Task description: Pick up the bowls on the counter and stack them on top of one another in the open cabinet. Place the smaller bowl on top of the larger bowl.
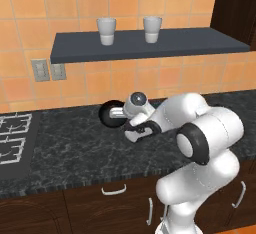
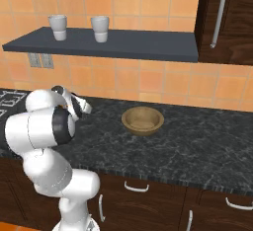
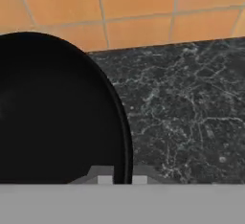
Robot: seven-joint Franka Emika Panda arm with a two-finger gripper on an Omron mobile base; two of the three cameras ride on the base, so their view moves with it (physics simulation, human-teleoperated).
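The small black bowl (image 1: 109,113) is held tilted up off the black, grey-veined stone surface (image 1: 75,148) close to the orange tiled wall (image 1: 125,8), smooth and glossy, its round rim (image 3: 122,122) curving up the hand view. The gripper (image 3: 118,179) is right at that rim, one pale fingertip (image 3: 103,177) showing on each side of the bowl's edge; it is clamped on the rim. The wide wooden bowl (image 2: 143,120), tan with a darker hollow, rests well apart along the surface. Two pale cups (image 1: 106,30) stand on a flat grey shelf (image 1: 150,45). The dark brown cabinet (image 2: 225,18), with a long silver handle, adjoins the shelf's end.
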